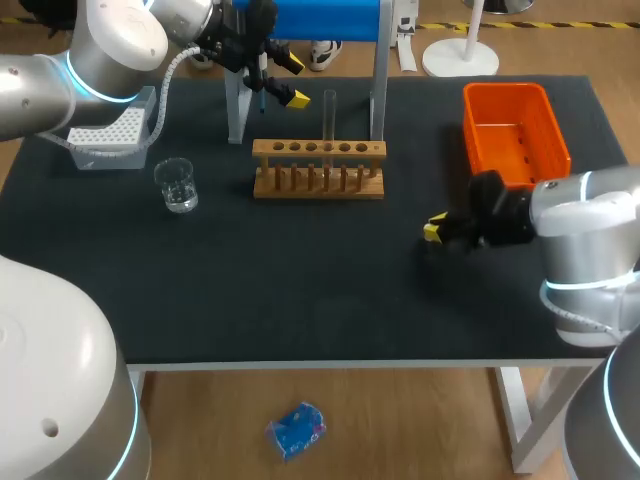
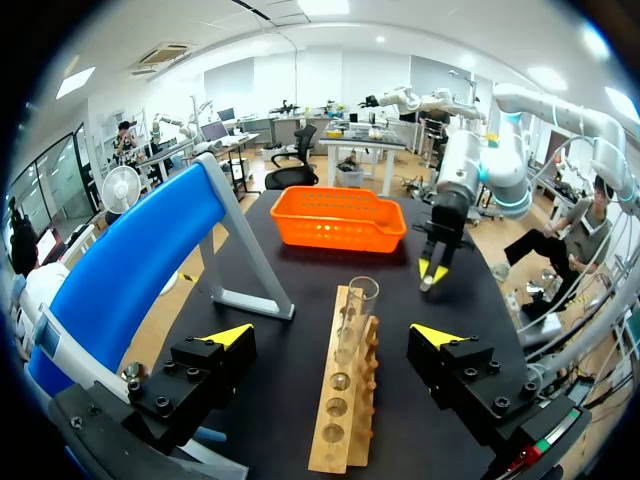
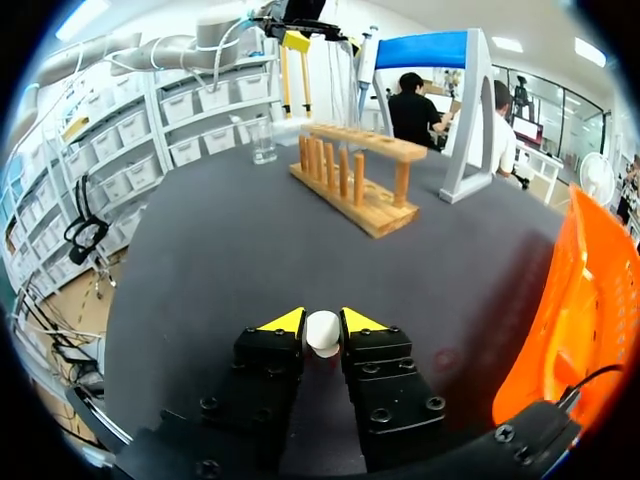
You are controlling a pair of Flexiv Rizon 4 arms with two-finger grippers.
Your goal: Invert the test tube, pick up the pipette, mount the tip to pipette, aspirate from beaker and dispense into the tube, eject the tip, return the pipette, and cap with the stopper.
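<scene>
A clear test tube stands mouth-up in the wooden rack. My left gripper hangs open just left of the tube, beside the pipette on its blue-topped stand. In the left wrist view the tube and rack lie ahead, between the wide-open fingers of the left gripper. My right gripper sits low over the mat, right of the rack, shut on a small white stopper held between its yellow tips. The beaker stands to the left.
A white tip box sits at the back left, behind the beaker. An orange basket stands at the back right, close beside my right arm. The stand's legs flank the rack's rear.
</scene>
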